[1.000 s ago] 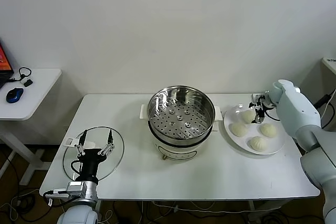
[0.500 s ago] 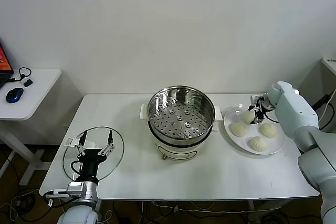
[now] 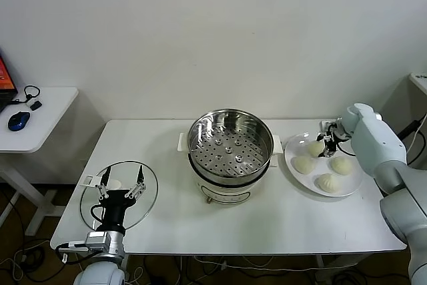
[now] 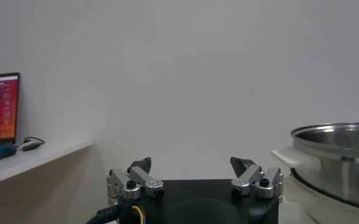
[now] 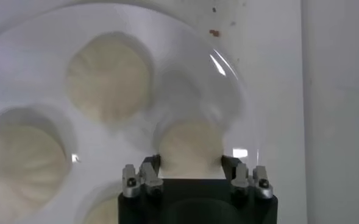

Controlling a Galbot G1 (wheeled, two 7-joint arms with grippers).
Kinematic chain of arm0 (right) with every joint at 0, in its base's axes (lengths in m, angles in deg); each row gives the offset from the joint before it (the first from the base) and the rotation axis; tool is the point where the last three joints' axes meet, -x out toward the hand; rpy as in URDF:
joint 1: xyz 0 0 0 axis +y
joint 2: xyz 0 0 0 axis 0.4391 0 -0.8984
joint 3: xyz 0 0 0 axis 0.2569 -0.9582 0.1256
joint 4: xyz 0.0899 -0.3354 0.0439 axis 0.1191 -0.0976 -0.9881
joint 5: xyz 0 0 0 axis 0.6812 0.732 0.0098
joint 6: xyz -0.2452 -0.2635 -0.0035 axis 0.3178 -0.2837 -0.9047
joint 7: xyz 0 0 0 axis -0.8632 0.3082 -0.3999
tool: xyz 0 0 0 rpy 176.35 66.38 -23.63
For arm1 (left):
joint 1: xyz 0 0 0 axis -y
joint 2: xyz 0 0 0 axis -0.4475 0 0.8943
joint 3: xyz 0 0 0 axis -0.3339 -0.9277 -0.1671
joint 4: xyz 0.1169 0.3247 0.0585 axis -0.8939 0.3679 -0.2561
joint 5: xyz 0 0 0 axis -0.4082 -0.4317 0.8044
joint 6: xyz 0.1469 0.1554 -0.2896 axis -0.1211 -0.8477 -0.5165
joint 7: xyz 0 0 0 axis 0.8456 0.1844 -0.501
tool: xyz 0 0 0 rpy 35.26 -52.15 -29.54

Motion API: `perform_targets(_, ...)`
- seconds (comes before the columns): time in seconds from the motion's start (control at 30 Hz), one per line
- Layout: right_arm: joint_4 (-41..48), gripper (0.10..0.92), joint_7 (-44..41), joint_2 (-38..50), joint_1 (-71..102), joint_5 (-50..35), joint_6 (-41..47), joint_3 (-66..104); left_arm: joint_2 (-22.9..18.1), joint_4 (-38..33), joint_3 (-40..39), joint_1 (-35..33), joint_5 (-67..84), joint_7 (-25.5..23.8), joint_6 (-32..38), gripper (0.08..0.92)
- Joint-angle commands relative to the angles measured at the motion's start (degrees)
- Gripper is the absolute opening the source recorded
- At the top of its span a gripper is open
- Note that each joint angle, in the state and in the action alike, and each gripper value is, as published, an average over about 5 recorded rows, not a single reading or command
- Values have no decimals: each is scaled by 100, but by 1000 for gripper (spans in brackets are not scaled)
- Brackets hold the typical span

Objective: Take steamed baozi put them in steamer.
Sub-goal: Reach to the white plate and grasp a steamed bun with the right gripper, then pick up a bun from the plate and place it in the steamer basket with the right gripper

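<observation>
Four pale pleated steamed baozi lie on a white plate (image 3: 291,153) at the right of the table. My right gripper (image 3: 327,147) reaches down at the plate's far side and is shut on the far baozi (image 3: 313,147), its fingers pressing on both sides of it (image 5: 190,147). The other three baozi (image 3: 303,164) (image 3: 341,165) (image 3: 327,182) lie loose beside it. The steel steamer (image 3: 230,141) with its perforated tray stands uncovered at the table's middle. My left gripper (image 3: 122,177) is parked open at the front left.
A round glass lid (image 3: 143,205) lies flat on the table under the left gripper. The steamer's white handle (image 3: 276,143) juts toward the plate. A side table with a mouse (image 3: 19,120) stands far left.
The right gripper's fingers have closed from wide open onto the far baozi. The arm has barely shifted. The left arm has not moved.
</observation>
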Motion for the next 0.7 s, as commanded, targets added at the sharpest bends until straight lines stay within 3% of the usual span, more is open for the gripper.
perform_targets(0.03,-354,655,-95,135,6,-102,-94,-71,-7,24,-2,-19,5,10,19,823)
perform_targets(0.37,-1009,628,-261,474,-72,-566,-365,-403,-9,-76,12,-128,-5,25,30,823)
perform_targets(0.7,-2796,628,-424,1352,-475,-1742,-300,-1555,-17,-149,6,-206,-33,46,57,823)
